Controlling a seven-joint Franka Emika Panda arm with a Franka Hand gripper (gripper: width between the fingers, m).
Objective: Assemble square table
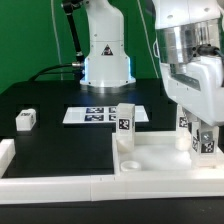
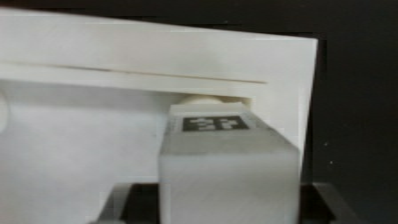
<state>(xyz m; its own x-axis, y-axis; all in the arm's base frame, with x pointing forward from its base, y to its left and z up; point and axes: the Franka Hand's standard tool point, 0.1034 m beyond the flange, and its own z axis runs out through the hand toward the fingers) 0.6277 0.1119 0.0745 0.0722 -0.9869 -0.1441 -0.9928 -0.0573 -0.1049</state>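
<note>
Gripper (image 1: 205,146) clamped on a held leg block (image 1: 206,143): in the wrist view the dark fingers (image 2: 135,205) sit tight against both sides of that block (image 2: 217,150), no gap showing. The block stands upright, its lower end at the slab (image 1: 150,160) near the slab's corner on the exterior view's right; whether it is seated in a socket, can't tell. The wrist view shows a black-white tag (image 2: 217,124) on the block's end, pattern only, no legible text. Robot base (image 1: 105,60) carries a triangular warning sticker (image 1: 103,53), symbol too small to read. Arm comes in from the top on the exterior view's right, wrist pointing straight down. The slab lies flat on the black table (image 1: 60,140), front right in the exterior view. An upright leg (image 1: 125,122) stands at its far left corner, another tagged leg (image 1: 185,122) is just beside the gripper, and a loose leg (image 1: 25,120) lies well apart at the exterior view's left. The marker board (image 1: 100,115) lies behind the slab.
</note>
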